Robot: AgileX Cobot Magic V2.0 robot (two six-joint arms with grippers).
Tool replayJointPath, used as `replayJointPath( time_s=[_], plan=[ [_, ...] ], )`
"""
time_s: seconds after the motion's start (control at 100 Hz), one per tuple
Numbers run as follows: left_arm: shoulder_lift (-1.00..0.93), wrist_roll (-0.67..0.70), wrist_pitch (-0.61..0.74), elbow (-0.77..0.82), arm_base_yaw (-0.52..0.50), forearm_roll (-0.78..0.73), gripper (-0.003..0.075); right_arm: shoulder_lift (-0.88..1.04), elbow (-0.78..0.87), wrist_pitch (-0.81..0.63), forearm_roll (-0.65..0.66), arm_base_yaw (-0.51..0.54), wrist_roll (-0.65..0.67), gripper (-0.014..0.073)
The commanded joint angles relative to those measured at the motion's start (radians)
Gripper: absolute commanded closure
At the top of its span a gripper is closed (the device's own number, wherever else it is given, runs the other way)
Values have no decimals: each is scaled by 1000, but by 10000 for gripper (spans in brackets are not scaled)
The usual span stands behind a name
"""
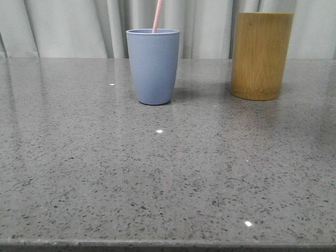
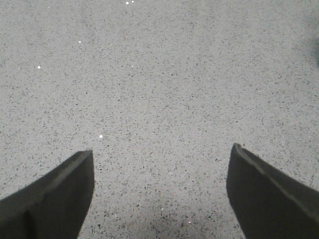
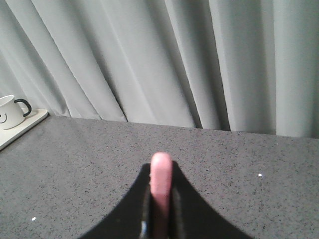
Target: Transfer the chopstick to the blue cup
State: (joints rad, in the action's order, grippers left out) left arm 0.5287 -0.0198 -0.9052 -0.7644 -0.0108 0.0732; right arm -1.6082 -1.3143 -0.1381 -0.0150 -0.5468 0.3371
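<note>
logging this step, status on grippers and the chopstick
Left gripper open over bare table. Right gripper shut on chopstick. Chopstick's lower end inside blue cup. Bamboo holder stands apart, nothing blocking.

Chopstick (image 1: 157, 16) top beyond upper edge

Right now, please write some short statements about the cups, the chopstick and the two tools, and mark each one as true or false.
1. The chopstick stands in the bamboo holder. False: it rises out of the blue cup.
2. The right tool is shut on the chopstick. True.
3. The left tool is holding something. False: it is open over bare table.
4. In the front view, the blue cup is left of the bamboo holder. True.
5. The blue cup lies on its side. False: it stands upright.
</note>
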Motion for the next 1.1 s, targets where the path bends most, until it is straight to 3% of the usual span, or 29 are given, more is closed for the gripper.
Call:
replayJointPath(
  time_s=[0.0, 0.14, 0.23, 0.48, 0.76, 1.09],
  plan=[
    [4, 9, 64, -24, -1, 4, 183, 47, -36, -85, 15, 1, -3, 474],
    [4, 9, 64, -24, -1, 4, 183, 49, -36, -85, 15, 1, -3, 295],
    [4, 9, 64, -24, -1, 4, 183, 56, -36, -85, 15, 1, -4, 239],
    [4, 9, 64, -24, -1, 4, 183, 135, -36, 2, 15, 62, -26, 238],
    [4, 9, 64, -24, -1, 4, 183, 296, -30, 332, 15, 280, -26, 238],
    [4, 9, 64, -24, -1, 4, 183, 563, 149, 538, 189, 448, -45, 238]
  ],
)
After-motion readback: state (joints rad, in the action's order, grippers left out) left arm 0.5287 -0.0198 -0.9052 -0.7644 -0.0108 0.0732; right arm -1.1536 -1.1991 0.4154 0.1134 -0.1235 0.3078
